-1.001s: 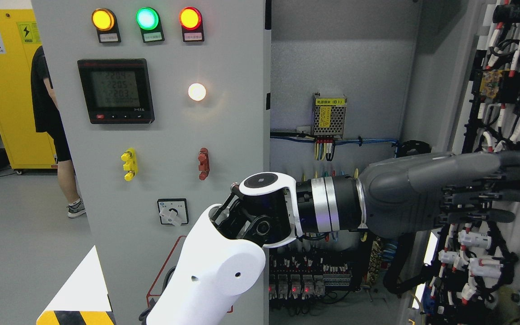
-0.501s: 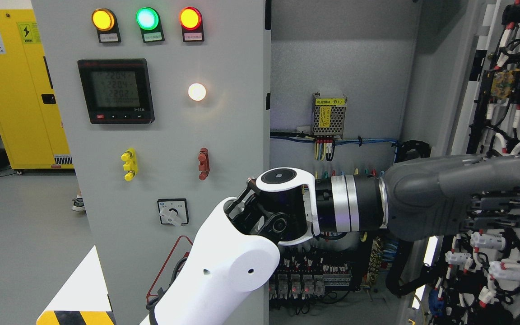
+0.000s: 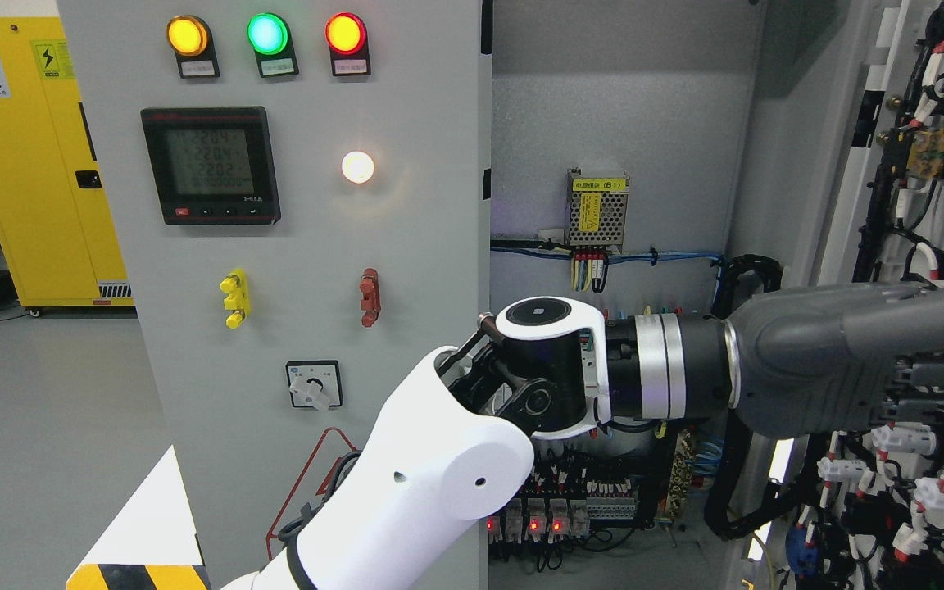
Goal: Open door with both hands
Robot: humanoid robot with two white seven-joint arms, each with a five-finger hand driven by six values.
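Note:
My left hand (image 3: pixel 923 360) is dark grey, on a white arm (image 3: pixel 431 483) that rises from the lower left and reaches across the open cabinet (image 3: pixel 611 115). Its fingers (image 3: pixel 943 375) lie straight and flat against the inner face of the right door (image 3: pixel 935 172). That door stands swung out, covered in black wiring with red and white connectors. The fingertips run past the picture's right edge. The hand grasps nothing. My right hand does not show.
The left grey panel (image 3: pixel 300 238) carries four lit lamps, a meter (image 3: pixel 210 164), two handles and a rotary switch (image 3: pixel 313 385). Inside the cabinet are a power supply (image 3: pixel 597 210) and relays (image 3: pixel 550 516). A yellow locker (image 3: pixel 38 164) stands far left.
My left arm has pushed to the right and the right door has swung further open. The person standing behind the left panel has left the view.

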